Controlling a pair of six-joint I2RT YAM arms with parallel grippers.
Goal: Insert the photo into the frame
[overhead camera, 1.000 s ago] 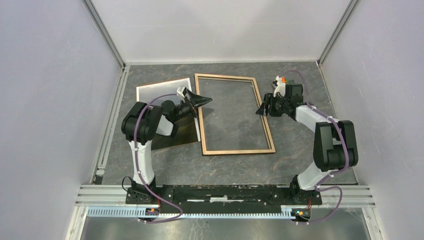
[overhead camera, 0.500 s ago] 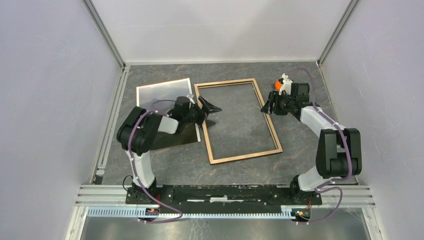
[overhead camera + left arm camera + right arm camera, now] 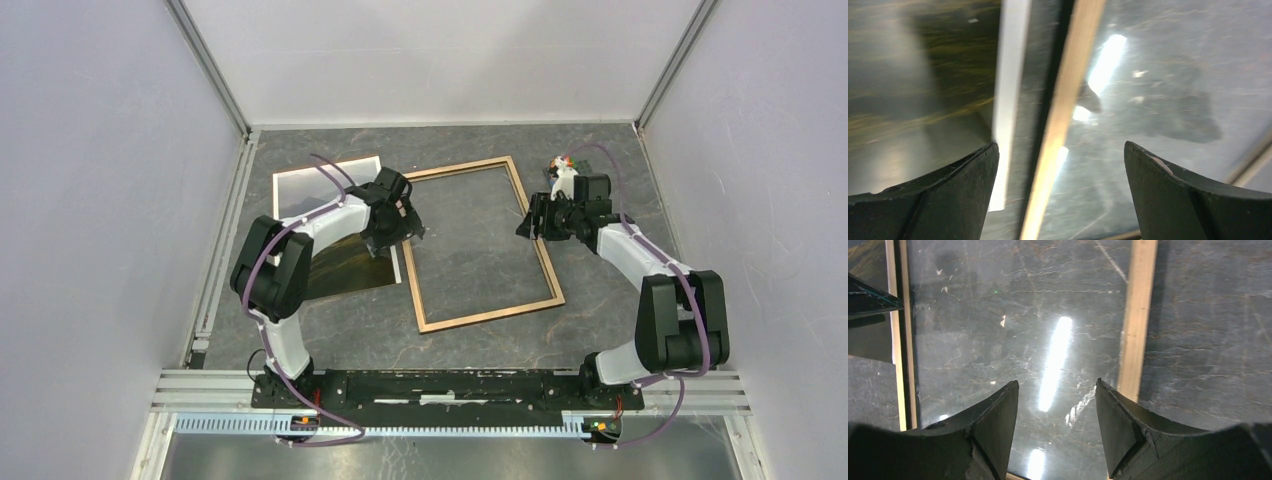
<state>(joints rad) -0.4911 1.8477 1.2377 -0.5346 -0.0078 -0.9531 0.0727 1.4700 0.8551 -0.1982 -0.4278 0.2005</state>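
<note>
The frame [image 3: 490,312], a thin light-wood rim around a glass pane, lies skewed on the dark table. The photo [image 3: 318,182] lies flat to its left, partly under my left arm. My left gripper [image 3: 398,232] points down, open wide, straddling the frame's left rim [image 3: 1068,90]. The photo's white border [image 3: 1008,75] shows beside that rim. My left gripper [image 3: 1060,150] holds nothing. My right gripper [image 3: 528,222] hangs open over the glass just inside the frame's right rim [image 3: 1138,315]. There is nothing between the fingers of my right gripper [image 3: 1057,385].
A small grey plate with an orange piece [image 3: 563,162] sits behind my right wrist. White enclosure walls close the table on three sides, with a metal rail [image 3: 215,265] along the left edge. My left gripper's fingers [image 3: 868,300] show in the right wrist view.
The frame has turned, its near end swinging to the right. My left gripper has swung from lying sideways to pointing down over the frame's left rim. My right gripper shifted slightly.
</note>
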